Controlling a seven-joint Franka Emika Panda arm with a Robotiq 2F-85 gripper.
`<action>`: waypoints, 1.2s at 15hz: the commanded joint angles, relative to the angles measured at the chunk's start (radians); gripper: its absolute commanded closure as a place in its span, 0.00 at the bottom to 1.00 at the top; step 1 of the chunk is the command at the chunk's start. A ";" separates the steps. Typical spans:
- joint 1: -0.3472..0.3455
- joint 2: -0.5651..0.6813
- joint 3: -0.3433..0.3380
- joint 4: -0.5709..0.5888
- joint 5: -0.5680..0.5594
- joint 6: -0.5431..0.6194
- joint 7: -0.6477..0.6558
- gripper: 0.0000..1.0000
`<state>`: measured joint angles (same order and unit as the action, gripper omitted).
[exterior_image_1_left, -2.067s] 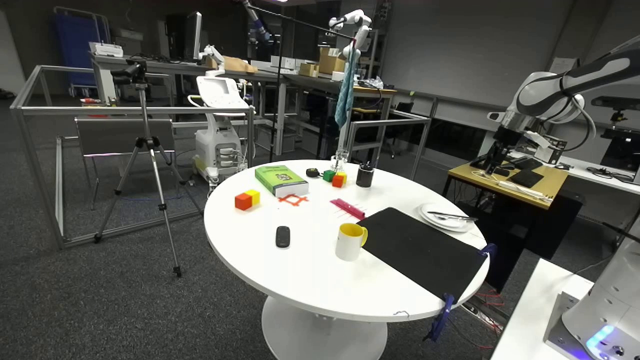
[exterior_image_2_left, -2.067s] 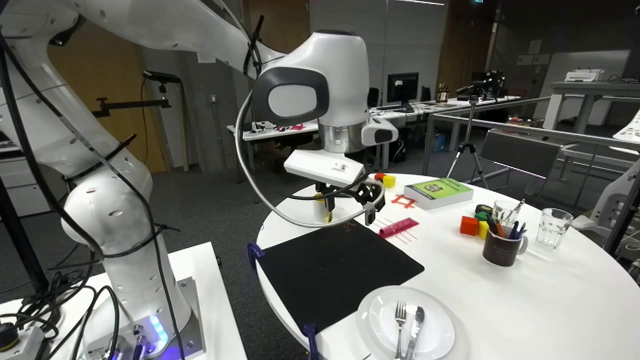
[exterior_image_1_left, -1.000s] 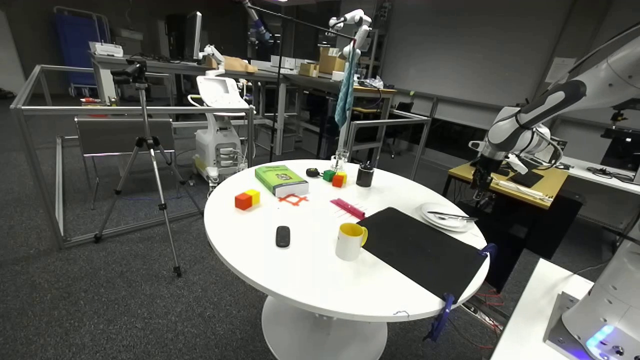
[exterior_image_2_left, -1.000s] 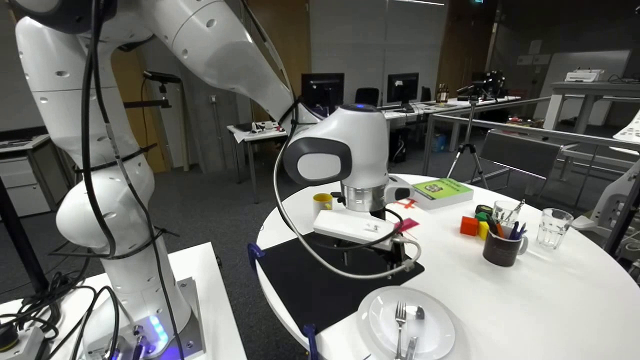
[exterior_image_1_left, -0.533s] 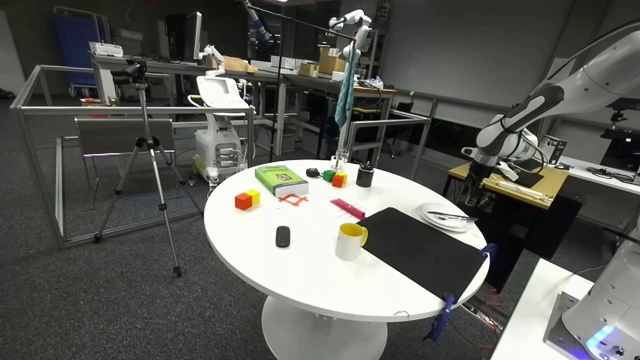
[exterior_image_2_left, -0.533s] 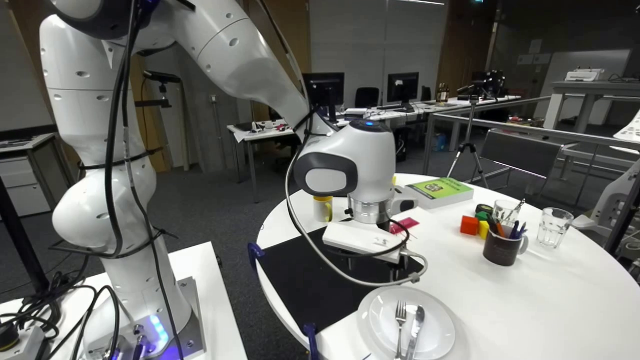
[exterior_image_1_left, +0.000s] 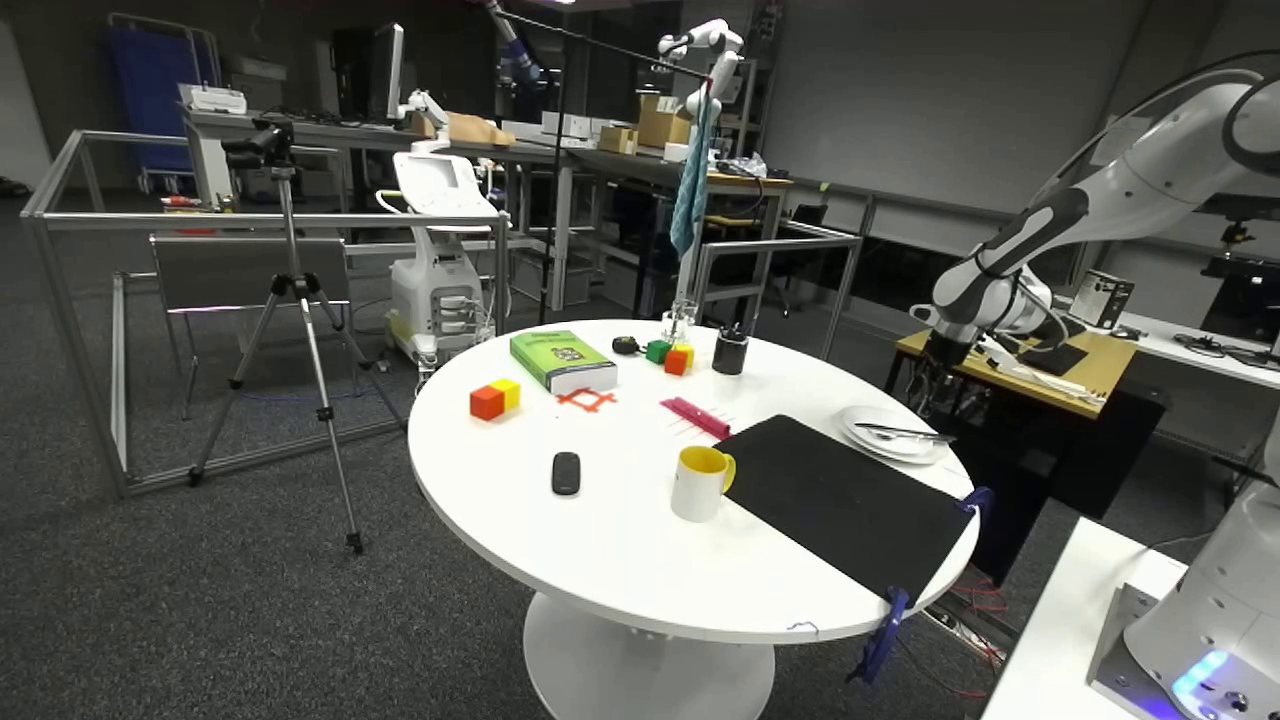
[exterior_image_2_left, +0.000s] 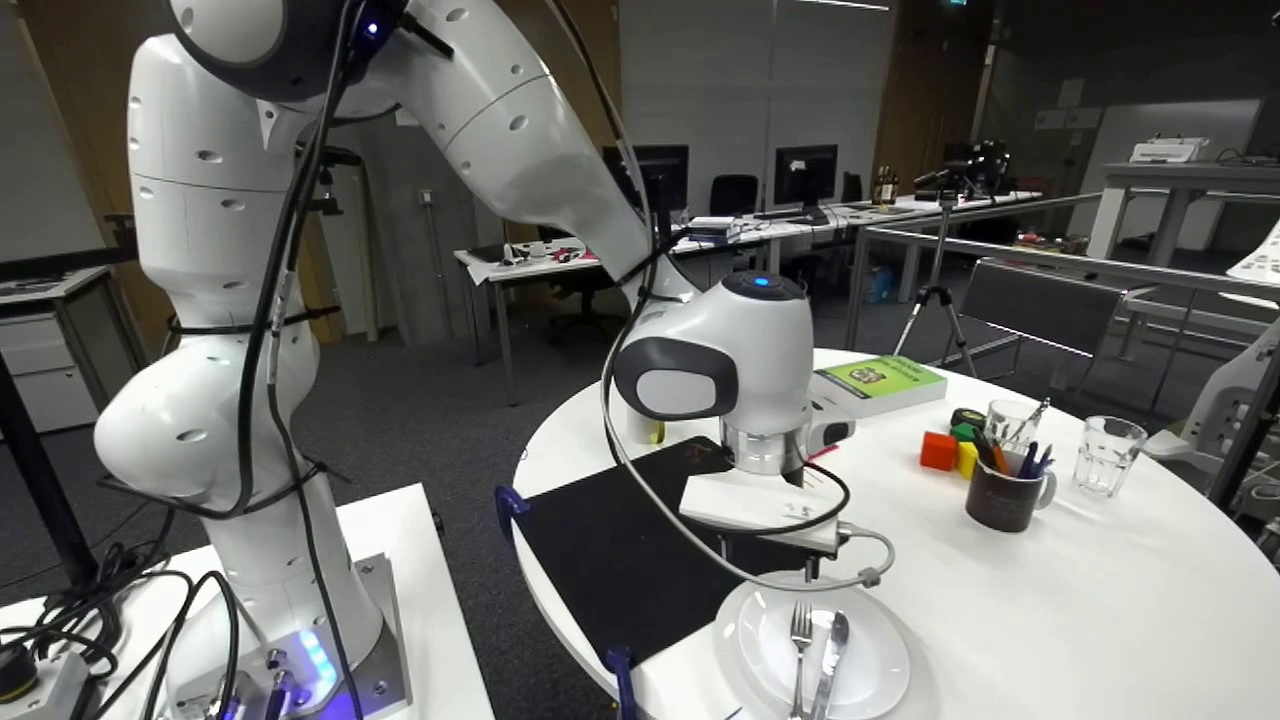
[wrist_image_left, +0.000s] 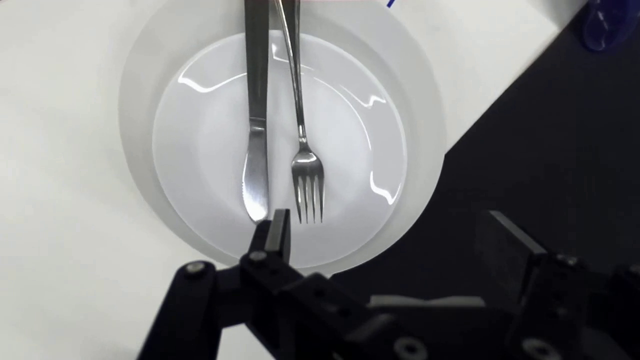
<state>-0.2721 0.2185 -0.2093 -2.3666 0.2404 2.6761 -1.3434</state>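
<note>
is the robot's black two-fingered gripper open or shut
Open: the wrist view shows the black two-fingered gripper with its fingertips spread wide apart.

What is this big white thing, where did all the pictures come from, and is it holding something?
The big white thing is a robot arm. At its end is a gripper with two black fingers, a bit like a hand. Two pictures come from cameras that stand outside the robot and watch the room. The close-up comes from a camera on its wrist, so you see those fingers and what lies below. On the round white table are white plates with a fork and a knife on top, a black mat, a green book, a mug that is yellow inside, some colored blocks and more. The gripper holds nothing: its fingers stand apart, one seen in front of the plates, the other in front of the mat.
</note>
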 joint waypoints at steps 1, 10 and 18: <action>-0.053 0.069 0.048 0.046 0.001 0.050 -0.033 0.00; -0.103 0.119 0.031 0.059 -0.188 0.050 -0.031 0.00; -0.120 0.113 0.022 0.058 -0.245 -0.035 0.010 0.00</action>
<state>-0.3818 0.3336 -0.1973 -2.3086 0.0037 2.6421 -1.3407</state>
